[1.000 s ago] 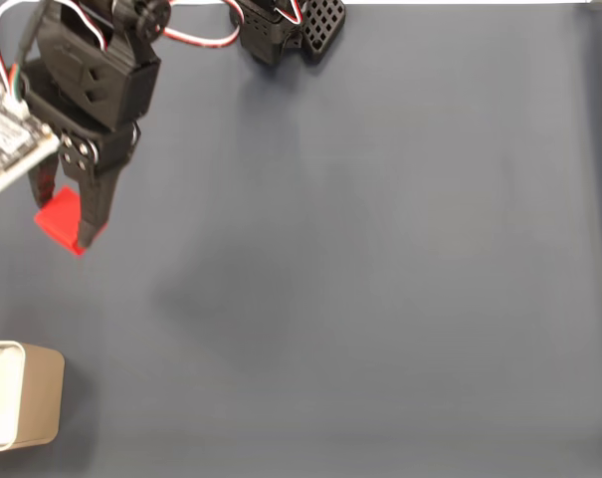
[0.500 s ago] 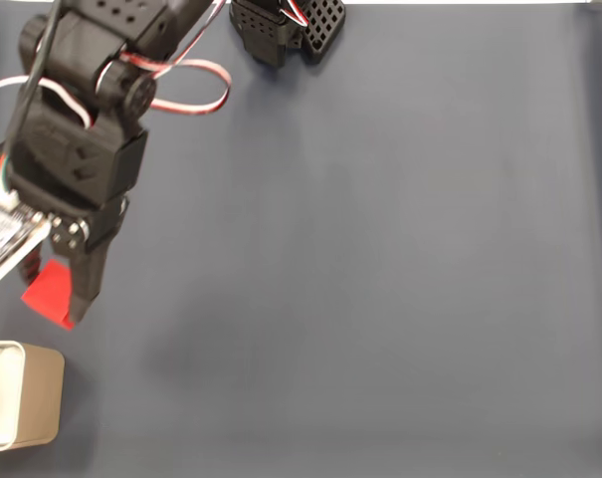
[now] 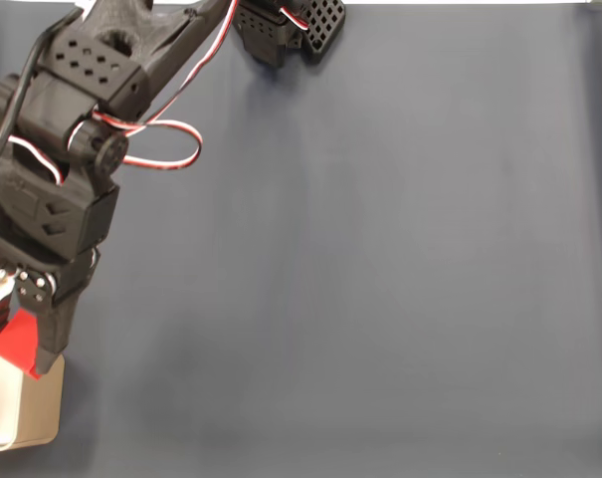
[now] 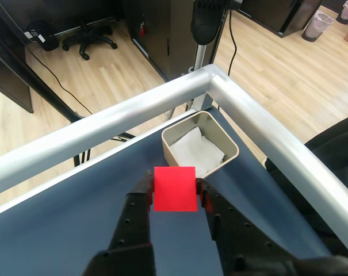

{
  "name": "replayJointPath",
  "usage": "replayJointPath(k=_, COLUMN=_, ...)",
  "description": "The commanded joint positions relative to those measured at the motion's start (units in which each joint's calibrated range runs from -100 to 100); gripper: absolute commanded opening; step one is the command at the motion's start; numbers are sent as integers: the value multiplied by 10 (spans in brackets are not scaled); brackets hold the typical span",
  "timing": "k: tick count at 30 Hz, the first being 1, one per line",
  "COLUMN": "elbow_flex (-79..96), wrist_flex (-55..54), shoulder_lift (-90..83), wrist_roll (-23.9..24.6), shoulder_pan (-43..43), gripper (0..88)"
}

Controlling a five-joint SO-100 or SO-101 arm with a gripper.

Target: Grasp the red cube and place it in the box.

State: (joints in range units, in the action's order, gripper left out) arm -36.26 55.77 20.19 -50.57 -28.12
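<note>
The red cube (image 3: 17,343) (image 4: 175,188) is clamped between the two black fingers of my gripper (image 3: 22,344) (image 4: 174,187), held above the dark blue mat. In the fixed view it hangs over the top edge of the box (image 3: 27,408) at the lower left corner. The wrist view shows the box (image 4: 172,150) just beyond the cube, beige-sided with a white inside, standing near the table's corner. The gripper is shut on the cube.
A dark blue mat (image 3: 380,259) covers the table. The arm's black base (image 3: 281,30) sits at the top edge. Silver rails (image 4: 133,109) frame the table corner behind the box; wooden floor and an office chair lie beyond.
The arm has carried the cube down the left side of the fixed view, from mid-left to the top edge of the box. The grip stayed shut throughout.
</note>
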Motion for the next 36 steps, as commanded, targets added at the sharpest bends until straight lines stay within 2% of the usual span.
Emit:
replayJointPath(k=1, elbow_flex=-65, wrist_flex=1, shoulder_lift=9, wrist_roll=5, shoulder_pan=-12, gripper=0)
replayJointPath(k=7, elbow_flex=-158, wrist_flex=-1, shoulder_lift=75, wrist_roll=9, shoulder_pan=-15, gripper=0)
replayJointPath(k=36, elbow_flex=-305, wrist_flex=-47, shoulder_lift=212, wrist_roll=17, shoulder_pan=-46, gripper=0)
